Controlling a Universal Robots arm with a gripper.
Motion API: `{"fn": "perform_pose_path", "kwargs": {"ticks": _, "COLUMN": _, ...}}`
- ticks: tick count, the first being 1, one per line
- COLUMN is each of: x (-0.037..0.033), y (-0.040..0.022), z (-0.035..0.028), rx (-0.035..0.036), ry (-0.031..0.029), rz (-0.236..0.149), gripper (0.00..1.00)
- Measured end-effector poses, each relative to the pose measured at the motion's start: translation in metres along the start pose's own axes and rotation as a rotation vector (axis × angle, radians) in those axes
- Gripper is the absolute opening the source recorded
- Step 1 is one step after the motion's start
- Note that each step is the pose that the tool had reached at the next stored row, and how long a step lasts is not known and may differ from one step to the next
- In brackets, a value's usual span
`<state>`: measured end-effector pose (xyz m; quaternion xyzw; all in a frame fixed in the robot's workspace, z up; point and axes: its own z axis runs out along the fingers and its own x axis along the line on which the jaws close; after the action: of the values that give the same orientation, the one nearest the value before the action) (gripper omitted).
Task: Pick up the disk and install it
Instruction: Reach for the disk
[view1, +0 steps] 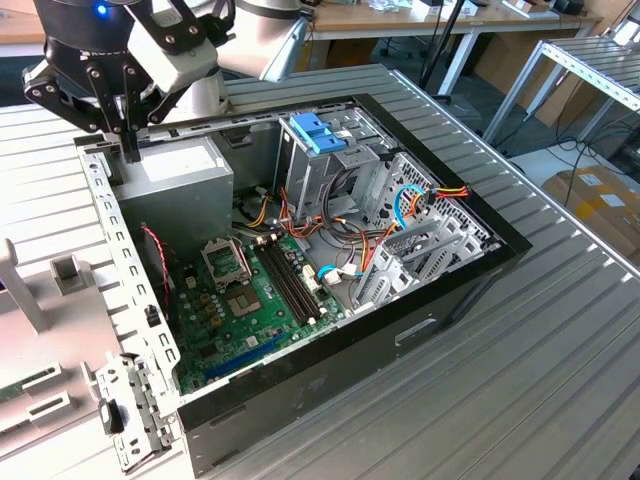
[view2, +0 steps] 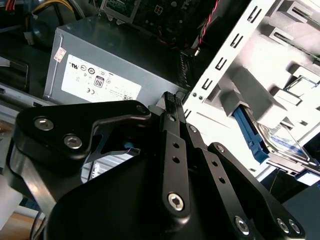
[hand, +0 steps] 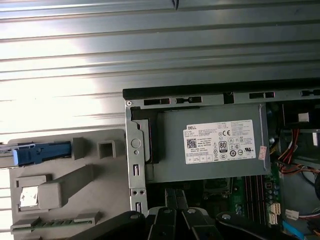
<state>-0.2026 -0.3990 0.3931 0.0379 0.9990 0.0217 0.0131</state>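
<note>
Fingers (view2: 173, 130) of the gripper (view1: 130, 150) are pressed together with nothing between them. Their tips hang at the outer corner of the power supply (view1: 175, 185), over the perforated case wall (view1: 105, 210). In the second wrist view the disk (view2: 282, 142) lies in a grey fixture (view2: 240, 102) outside that wall, apart from the power supply, with its blue side piece (view2: 247, 132) toward the case. To the exterior view's right of the power supply lie the motherboard (view1: 250, 300), then the drive cage (view1: 335, 180) with its light-blue latch (view1: 315, 132).
</note>
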Motion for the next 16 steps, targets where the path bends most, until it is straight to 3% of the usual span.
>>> {"fn": "perform_pose_path", "kwargs": {"ticks": 16, "x": 0.0143, "y": -0.0011, "z": -0.0001, "rx": 0.0, "ry": 0.0, "rz": 0.0, "gripper": 0.11}}
